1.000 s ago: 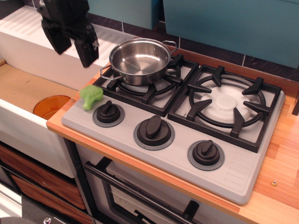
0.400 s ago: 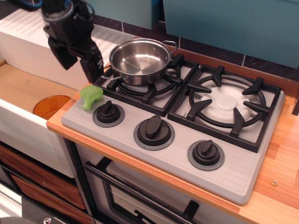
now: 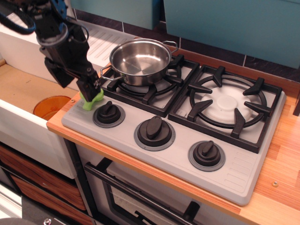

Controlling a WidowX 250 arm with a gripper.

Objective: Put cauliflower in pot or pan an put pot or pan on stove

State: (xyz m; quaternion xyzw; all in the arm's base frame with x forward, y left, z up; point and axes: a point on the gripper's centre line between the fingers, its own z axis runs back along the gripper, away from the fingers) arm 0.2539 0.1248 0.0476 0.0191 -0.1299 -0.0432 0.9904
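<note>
The light-green cauliflower (image 3: 90, 101) lies on the grey stove (image 3: 183, 159) at its front left corner, beside the left knob. My black gripper (image 3: 77, 90) is open and low over it. Its right finger (image 3: 89, 86) covers the top of the cauliflower, and its left finger hangs over the counter edge. I cannot tell whether a finger touches the cauliflower. The shiny steel pan (image 3: 140, 60) stands empty on the left burner grate, behind and to the right of the gripper.
An orange bowl (image 3: 49, 107) sits in the sink (image 3: 21, 89) left of the stove. Three black knobs (image 3: 154, 128) line the stove's front. The right burner (image 3: 227, 105) carries nothing. A wooden counter (image 3: 281, 159) runs to the right.
My gripper has come down and forward from above the sink's back edge to the cauliflower, and now hides its top. The pan and the cauliflower have not moved.
</note>
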